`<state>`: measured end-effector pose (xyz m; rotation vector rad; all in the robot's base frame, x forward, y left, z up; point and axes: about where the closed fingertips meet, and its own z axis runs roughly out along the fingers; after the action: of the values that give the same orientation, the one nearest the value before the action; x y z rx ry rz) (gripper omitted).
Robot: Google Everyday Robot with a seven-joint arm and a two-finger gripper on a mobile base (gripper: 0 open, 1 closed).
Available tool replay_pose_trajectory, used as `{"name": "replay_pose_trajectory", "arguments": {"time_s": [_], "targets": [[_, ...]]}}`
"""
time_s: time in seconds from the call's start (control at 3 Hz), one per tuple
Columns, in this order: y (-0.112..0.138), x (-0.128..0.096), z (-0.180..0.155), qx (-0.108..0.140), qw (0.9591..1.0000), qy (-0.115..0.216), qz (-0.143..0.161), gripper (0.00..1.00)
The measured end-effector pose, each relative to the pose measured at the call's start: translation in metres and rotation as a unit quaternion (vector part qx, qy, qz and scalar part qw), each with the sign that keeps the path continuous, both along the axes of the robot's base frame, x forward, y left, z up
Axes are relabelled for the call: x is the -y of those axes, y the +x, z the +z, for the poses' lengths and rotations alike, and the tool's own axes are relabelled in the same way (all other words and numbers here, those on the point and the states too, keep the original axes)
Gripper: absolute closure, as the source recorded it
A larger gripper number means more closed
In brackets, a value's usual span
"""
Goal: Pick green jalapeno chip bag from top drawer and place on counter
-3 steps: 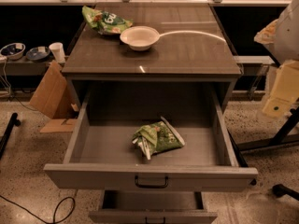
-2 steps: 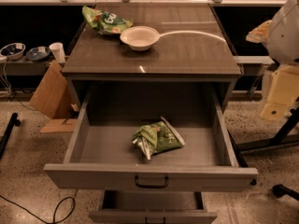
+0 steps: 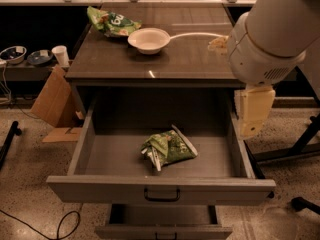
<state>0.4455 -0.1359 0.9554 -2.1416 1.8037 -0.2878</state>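
The green jalapeno chip bag (image 3: 168, 147) lies crumpled on the floor of the open top drawer (image 3: 160, 188), near its middle. The drawer is pulled out from under the counter (image 3: 150, 59). My arm reaches in from the upper right, its large white joint over the counter's right edge. The beige gripper (image 3: 254, 113) hangs down from it beside the drawer's right wall, to the right of the bag, above it and apart from it. It holds nothing that I can see.
A white bowl (image 3: 148, 39) and a brighter green bag (image 3: 111, 22) sit at the back of the counter, with a white cord (image 3: 192, 34) beside the bowl. A lower drawer (image 3: 162, 229) is slightly open. A cardboard piece (image 3: 52, 101), a cup and bowls are at the left.
My arm has swung in from the right edge of the view toward the left. It now covers the counter's right side and the gripper hangs by the drawer's right wall. The bag has not moved.
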Motion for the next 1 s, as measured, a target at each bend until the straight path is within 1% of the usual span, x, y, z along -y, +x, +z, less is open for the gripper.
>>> {"name": "replay_pose_trajectory", "arguments": {"time_s": [0.33,0.67,1.0], "targets": [[0.016,-0.046,-0.029,-0.003,0.9969,-0.041,0.067,0.0],[0.038,-0.085,-0.071,-0.005,0.9887,-0.091,0.119,0.0],[0.061,-0.106,-0.112,0.013,0.9768,-0.143,0.158,0.0]]}}
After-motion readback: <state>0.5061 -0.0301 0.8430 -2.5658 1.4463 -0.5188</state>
